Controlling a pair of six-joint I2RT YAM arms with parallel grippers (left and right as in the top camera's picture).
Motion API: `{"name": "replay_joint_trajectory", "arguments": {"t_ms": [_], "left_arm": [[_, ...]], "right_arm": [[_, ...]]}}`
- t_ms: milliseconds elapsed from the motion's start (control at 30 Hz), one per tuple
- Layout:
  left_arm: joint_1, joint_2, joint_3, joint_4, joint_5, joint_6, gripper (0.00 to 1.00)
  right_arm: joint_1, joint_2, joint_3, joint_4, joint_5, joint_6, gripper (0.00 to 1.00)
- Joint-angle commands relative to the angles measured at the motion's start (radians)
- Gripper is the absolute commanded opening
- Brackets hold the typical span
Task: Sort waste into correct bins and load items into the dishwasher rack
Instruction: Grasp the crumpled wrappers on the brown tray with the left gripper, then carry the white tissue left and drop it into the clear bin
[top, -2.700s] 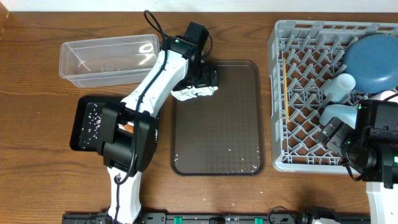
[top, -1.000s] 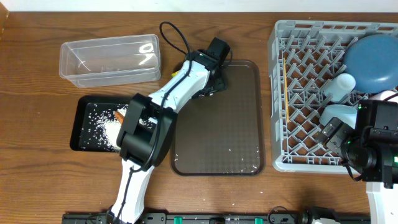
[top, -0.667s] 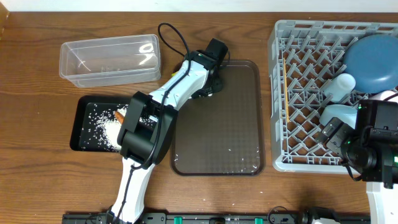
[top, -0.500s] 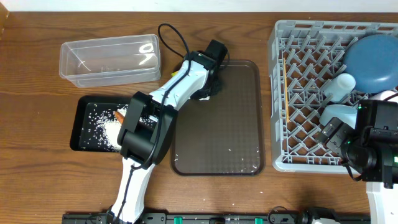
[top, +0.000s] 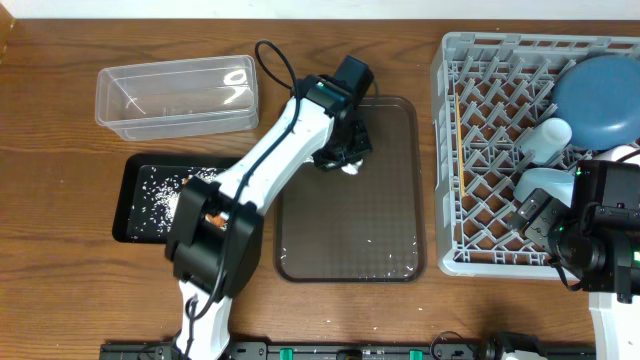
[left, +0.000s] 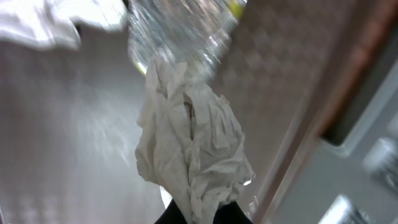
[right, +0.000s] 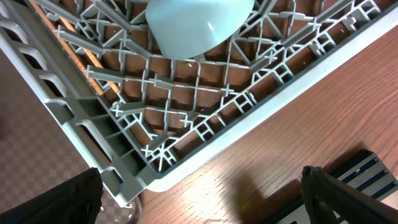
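The left claw (left: 198, 214) is clenched on the tissue (left: 193, 149), pinching its narrow end; the tissue's long axis runs straight out from the fingertips, with the crumpled bulk widest midway and tapering to a point at the far end; directly beneath claw and tissue lies the brown tray (left: 280, 68); just past the tissue's tip is a blurred shiny crumple with a yellow edge, the wrapper (left: 186, 25) as far as I can tell, and whether the two touch I cannot tell; farther off, beyond that tray's edge, stands the tub (top: 175, 95); back along the arm sits the black tray (top: 135, 170), with rice (top: 150, 195) scattered in it; well apart on the opposite side is the rack (top: 450, 150).

The right claw (right: 199, 202) is released, its fingers wide apart and holding nothing; right below it is the rack's corner wall; just ahead, inside the rack, a pale blue bowl (right: 199, 25) sits mouth down; to one side the chopsticks (right: 68, 53) lie flat, their long axis along the rack wall nearest the brown tray; farther ahead are the white cup (top: 548, 138) and the dark bowl (top: 600, 100).
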Motion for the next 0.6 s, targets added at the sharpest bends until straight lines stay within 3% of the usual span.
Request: {"name": "replay_joint_trajectory", "arguments": {"t_ms": [0,233,567], "left_arm": [[-0.015,-0.07,0.01,-0.048,0.056,-0.002,0.06],[0.004,-0.174,0.01,-0.075,-0.012,0.014,0.06],[0.171,-0.265,0.01,0.145,-0.629,0.014,0.06]], "right_arm": [[-0.01,-0.001,0.001,0.0,0.004,0.015,0.99],[-0.01,-0.001,0.001,0.0,0.004,0.015,0.99],[-0.01,-0.001,0.0,-0.001,0.004,0.016,0.99]]}}
